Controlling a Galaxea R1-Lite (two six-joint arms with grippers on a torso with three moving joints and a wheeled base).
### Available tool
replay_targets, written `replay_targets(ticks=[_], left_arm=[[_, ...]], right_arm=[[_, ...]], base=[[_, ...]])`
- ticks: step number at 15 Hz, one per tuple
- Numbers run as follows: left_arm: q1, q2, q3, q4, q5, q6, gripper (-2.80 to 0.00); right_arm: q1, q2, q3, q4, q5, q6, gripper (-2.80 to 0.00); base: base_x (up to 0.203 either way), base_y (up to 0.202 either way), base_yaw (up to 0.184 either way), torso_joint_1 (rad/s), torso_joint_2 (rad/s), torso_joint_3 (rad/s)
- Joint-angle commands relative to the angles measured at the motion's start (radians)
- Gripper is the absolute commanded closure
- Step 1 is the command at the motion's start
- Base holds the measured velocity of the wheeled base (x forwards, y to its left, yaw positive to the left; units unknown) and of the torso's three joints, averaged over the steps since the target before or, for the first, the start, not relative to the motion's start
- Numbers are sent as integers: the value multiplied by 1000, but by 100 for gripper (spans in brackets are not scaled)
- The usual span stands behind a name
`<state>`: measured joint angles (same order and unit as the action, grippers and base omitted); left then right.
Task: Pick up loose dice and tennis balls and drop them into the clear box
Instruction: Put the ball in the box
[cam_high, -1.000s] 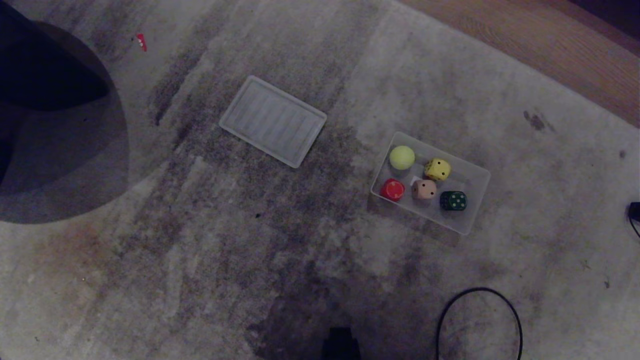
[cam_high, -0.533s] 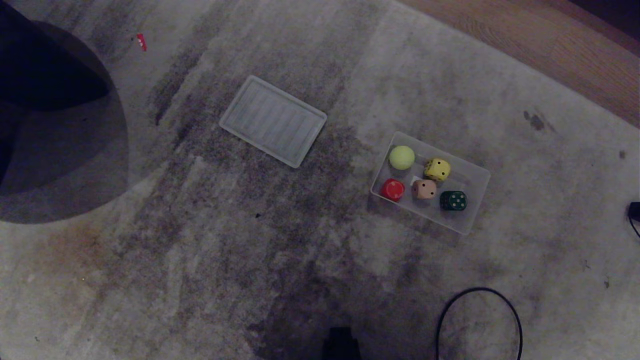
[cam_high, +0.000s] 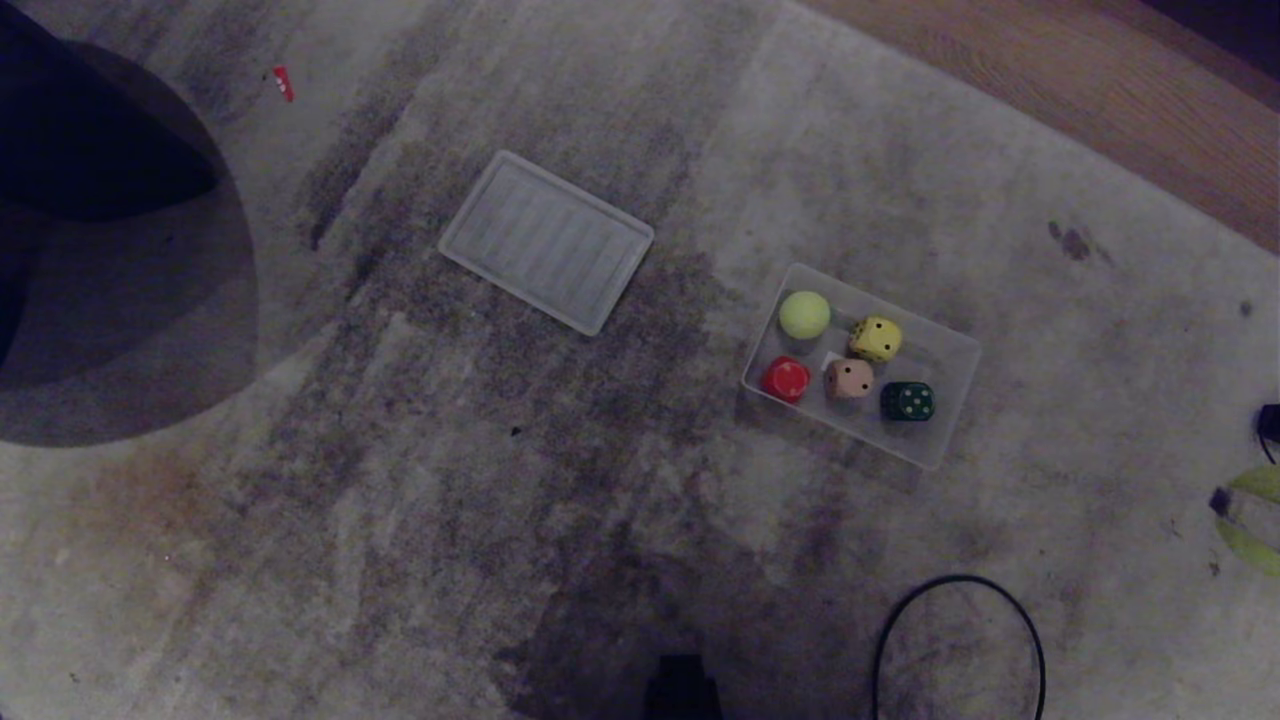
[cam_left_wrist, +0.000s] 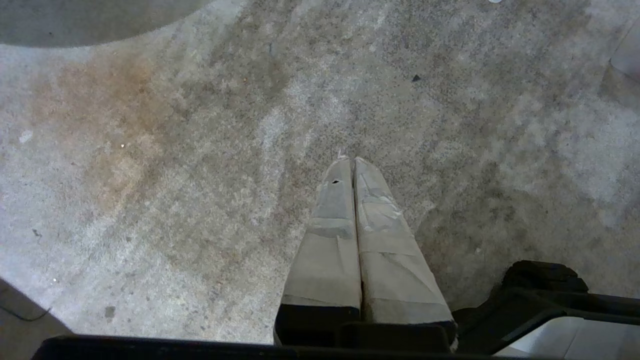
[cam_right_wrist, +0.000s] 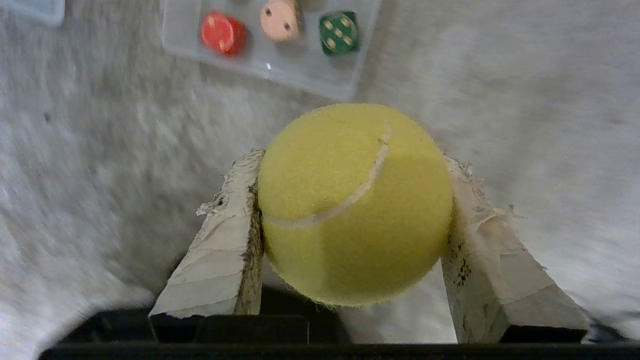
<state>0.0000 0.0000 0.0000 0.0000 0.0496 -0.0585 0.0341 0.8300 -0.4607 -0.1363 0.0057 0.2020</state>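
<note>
We carry last tennis ball (cam_right_wrist: 352, 202), squeezed in right gripper (cam_right_wrist: 350, 200), at right edge of head view. Clear box (cam_high: 945, 350), mid-right, has other ball + 4 dice. Next: go over box, let go. Left gripper (cam_left_wrist: 354, 172) pinched tight, empty.

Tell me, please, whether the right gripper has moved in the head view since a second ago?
Yes. The right gripper, shut on a tennis ball, has entered at the picture's right edge, right of the clear box, which kept its place.

Fuzzy felt tennis ball (cam_right_wrist: 350, 200), translucent plastic box (cam_high: 945, 350)
</note>
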Motion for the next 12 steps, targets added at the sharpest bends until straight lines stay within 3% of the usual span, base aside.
replay_targets(ticks=[1,6,12], left_arm=[[0,2,2,0,1,-1,0],[0,2,2,0,1,-1,0],[0,1,2,0,1,-1,0]], right_arm=[[21,359,-26,-190,1,74,0],[97,780,-150,-491,5,287,0],[112,1131,-327,-803,7,379,0]], base=[[0,0,0,0,0,0],[0,0,0,0,0,0],[0,0,0,0,0,0]])
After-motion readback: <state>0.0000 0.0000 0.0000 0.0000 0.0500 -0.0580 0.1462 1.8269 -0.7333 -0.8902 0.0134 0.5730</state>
